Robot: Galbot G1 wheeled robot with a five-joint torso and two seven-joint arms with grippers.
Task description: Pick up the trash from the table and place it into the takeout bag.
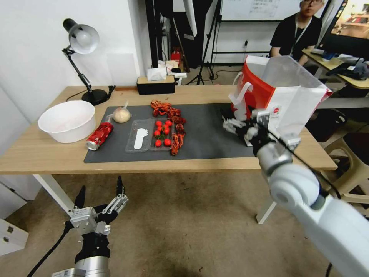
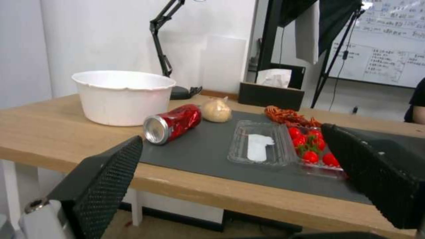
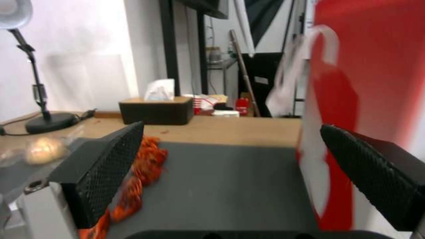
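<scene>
Long light-wood counter [image 1: 46, 154] with white legs carries a large dark grey mat [image 1: 207, 134]. At the mat's far right corner stands the boxy white takeout bag [image 1: 286, 102] with red side panels and white loop handles, upright, mouth open. Right gripper [image 1: 230, 125] hangs well above the mat just left of the bag, jaws spread wide and holding nothing; the right wrist view shows bare mat between them and the bag's red panel close by.

Left gripper [image 1: 100, 191] is parked below the counter's near edge, over the floor, jaws spread and empty.

A round white bowl [image 1: 67, 121] rests on the wood at the left, off the mat. The crushed red can [image 1: 100, 135] lies on its side at the mat's left edge, open end toward the near side. The small clear-bagged beige bun [image 1: 121, 114] lies just beyond the can. A clear plastic clamshell tray [image 1: 140, 135] sits mid-mat, holding red cherry tomatoes [image 1: 162, 132] in its right half. Orange-red crayfish shells [image 1: 173, 119] curve around its far and right sides.
</scene>
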